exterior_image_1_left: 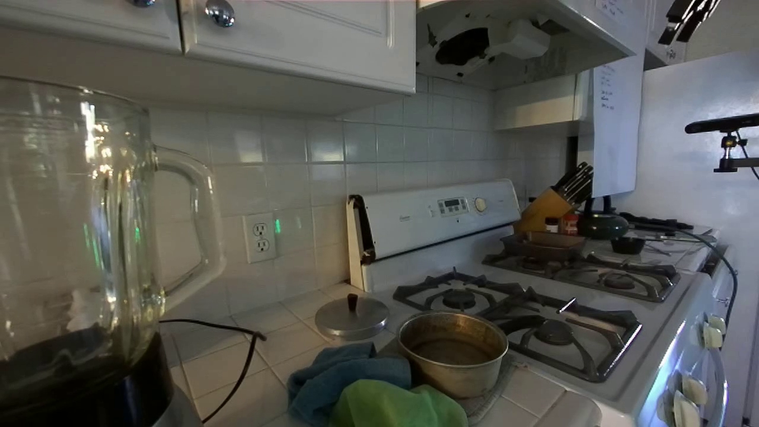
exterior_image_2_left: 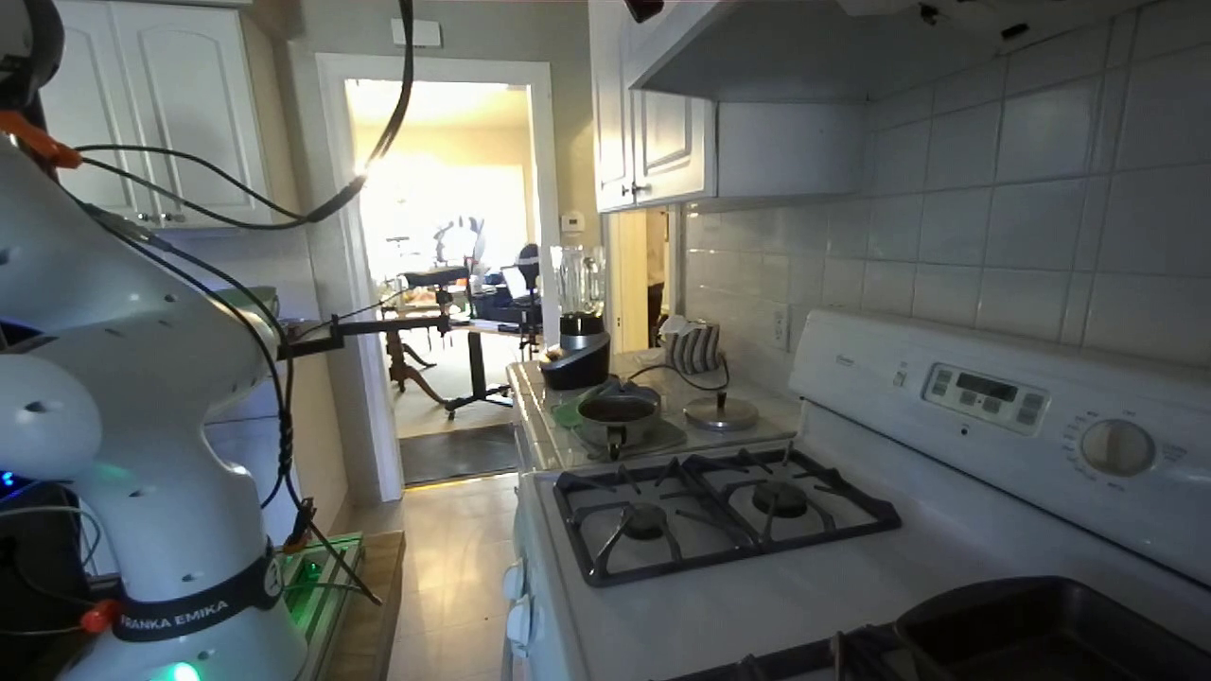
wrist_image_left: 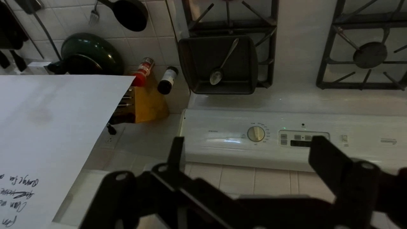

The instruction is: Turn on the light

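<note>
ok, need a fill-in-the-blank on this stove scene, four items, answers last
1. In the wrist view, the gripper, jaws wide apart, is ____.
2. There, the dark display sits ____ the dial and the small switch.
3. In an exterior view, the wall outlet shows ____ sockets.
4. Beside the blue cloth, the other cloth is ____.
Missing words: open; between; two; green.

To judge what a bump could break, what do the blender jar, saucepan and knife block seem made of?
Blender jar: probably glossy clear glass, see-through with sharp highlights; clear plastic is possible.
Saucepan: metal, its wall silvery with a dull sheen, browned inside; which metal, I can't tell.
Knife block: likely smooth-finished wood, judging by its honey-brown colour.
</note>
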Tool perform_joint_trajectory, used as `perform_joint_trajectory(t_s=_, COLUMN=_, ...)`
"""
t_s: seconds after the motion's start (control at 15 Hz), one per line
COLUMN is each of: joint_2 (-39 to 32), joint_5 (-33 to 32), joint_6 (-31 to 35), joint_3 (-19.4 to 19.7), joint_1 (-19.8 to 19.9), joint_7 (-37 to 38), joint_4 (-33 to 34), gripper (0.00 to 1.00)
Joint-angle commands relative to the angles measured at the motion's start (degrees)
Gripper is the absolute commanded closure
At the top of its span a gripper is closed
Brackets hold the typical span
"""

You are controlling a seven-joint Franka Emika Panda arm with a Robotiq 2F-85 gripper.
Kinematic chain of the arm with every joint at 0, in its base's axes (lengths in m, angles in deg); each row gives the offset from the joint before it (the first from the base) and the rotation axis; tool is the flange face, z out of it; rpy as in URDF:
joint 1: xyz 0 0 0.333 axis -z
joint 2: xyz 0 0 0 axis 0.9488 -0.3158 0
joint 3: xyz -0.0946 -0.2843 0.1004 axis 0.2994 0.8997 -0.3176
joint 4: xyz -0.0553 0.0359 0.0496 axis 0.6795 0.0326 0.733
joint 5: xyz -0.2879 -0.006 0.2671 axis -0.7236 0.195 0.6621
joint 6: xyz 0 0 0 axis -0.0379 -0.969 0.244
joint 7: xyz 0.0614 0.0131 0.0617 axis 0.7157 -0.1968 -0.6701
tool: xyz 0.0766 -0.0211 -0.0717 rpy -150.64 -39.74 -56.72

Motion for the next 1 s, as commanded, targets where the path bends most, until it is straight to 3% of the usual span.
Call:
perform_joint_trajectory(t_s=0.0, joint_2=-2.0, joint_5=-0.6, joint_6=-2.1, joint_3=0.2, joint_1=-0.6, joint_7=2.1, joint_4=4.7, gripper=0.00)
perform_joint_trajectory(t_s=0.6, joint_2=-2.3, joint_5=-0.2, joint_6=-0.6, joint_3=0.0, joint_1=-0.4, joint_7=5.5, joint_4=8.6, gripper=0.00)
perform_joint_trajectory(t_s=0.93, joint_2=-1.4, joint_5=1.7, joint_6=3.6, joint_3=0.6, joint_1=-0.8, joint_7=8.7, joint_4=6.5, gripper=0.00)
